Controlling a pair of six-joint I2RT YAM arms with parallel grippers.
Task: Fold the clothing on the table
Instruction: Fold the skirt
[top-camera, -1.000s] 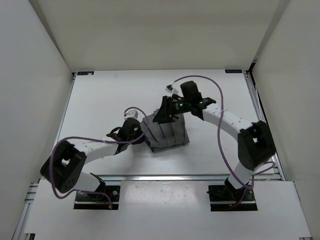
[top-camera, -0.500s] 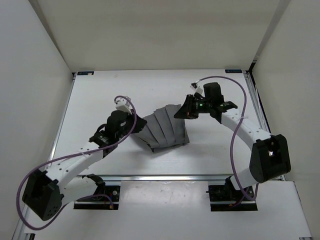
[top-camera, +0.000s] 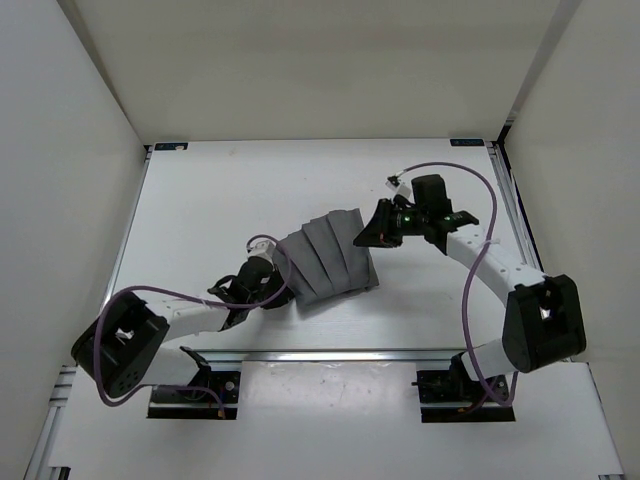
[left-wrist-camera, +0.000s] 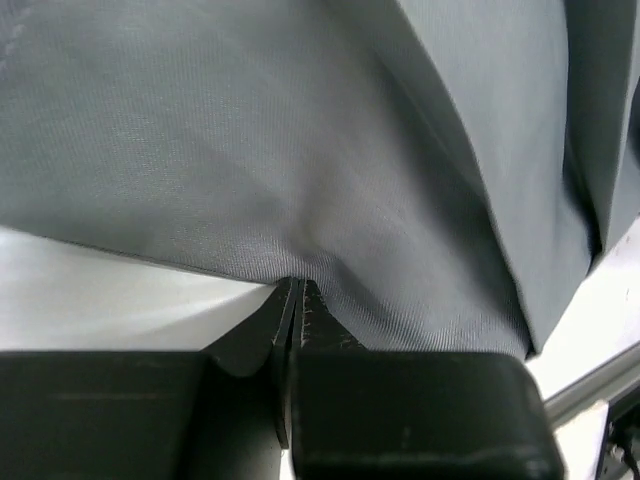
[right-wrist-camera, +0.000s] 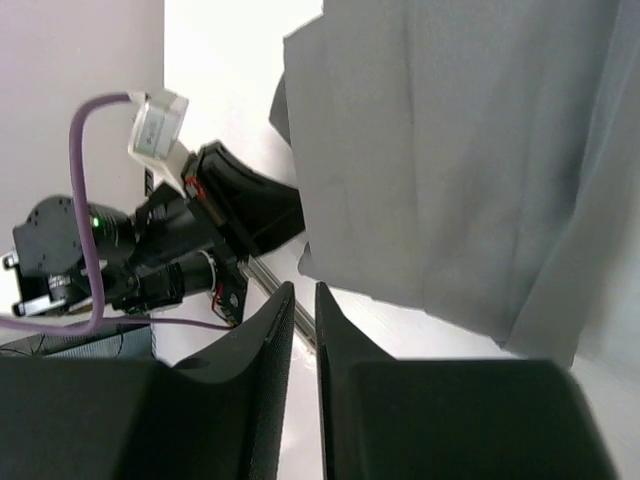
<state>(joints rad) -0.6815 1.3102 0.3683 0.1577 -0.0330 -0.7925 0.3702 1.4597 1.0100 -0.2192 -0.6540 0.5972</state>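
The clothing (top-camera: 330, 258), a grey pleated piece, lies bunched on the table (top-camera: 220, 200) near its middle. My left gripper (top-camera: 278, 290) sits low at the garment's near-left edge. In the left wrist view its jaws (left-wrist-camera: 296, 282) are pressed together on the fabric (left-wrist-camera: 300, 130), and creases run to the tips. My right gripper (top-camera: 362, 238) hovers by the far-right corner of the garment. In the right wrist view its fingers (right-wrist-camera: 305, 285) stand a narrow slit apart with nothing between them, and the cloth (right-wrist-camera: 460, 150) lies beyond the tips.
White walls enclose the table on three sides. A metal rail (top-camera: 350, 353) runs along the near edge in front of the arm bases. The left arm and its purple cable (right-wrist-camera: 90, 180) show past the cloth in the right wrist view.
My left gripper has swung back down to the near-left edge, and the cloth has drawn in from its leftward stretch. The right gripper has closed to a slit and stayed by the far-right corner.
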